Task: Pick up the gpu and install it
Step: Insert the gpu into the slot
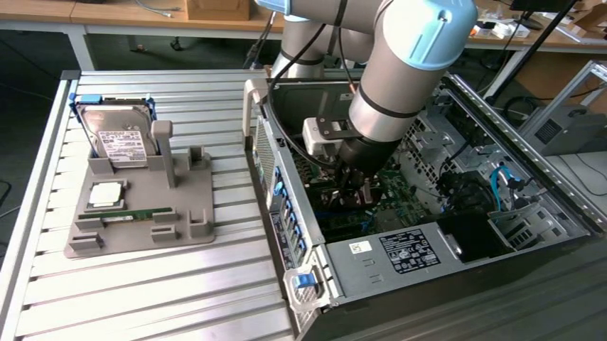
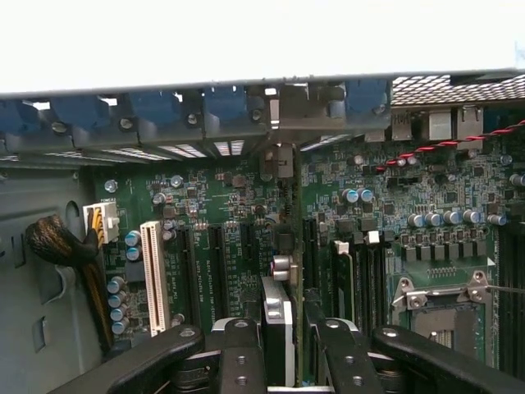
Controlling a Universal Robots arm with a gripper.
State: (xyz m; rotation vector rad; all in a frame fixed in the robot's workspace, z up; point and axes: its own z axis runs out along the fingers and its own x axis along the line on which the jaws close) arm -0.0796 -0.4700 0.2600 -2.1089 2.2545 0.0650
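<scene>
Wrist view: gripper [image 2: 283,349] clenched on gpu [image 2: 277,318], card edge-on above motherboard [image 2: 213,205] slots.

Exterior view: arm deep in case [image 1: 269,153]; hard drive [image 1: 119,138] and memory stick [image 1: 138,213] on tray [image 1: 133,238].

Pickup done. Seating likely unfinished; cannot tell if card has reached slot.

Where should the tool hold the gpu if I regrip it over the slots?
Its upper edge, coming straight down from above, pinching the two flat faces. The gpu stands on edge over the motherboard slots, thin and flat, so the faces give a firm pinch and the lower edge stays free to seat. The tool is shut on it that way now.
</scene>
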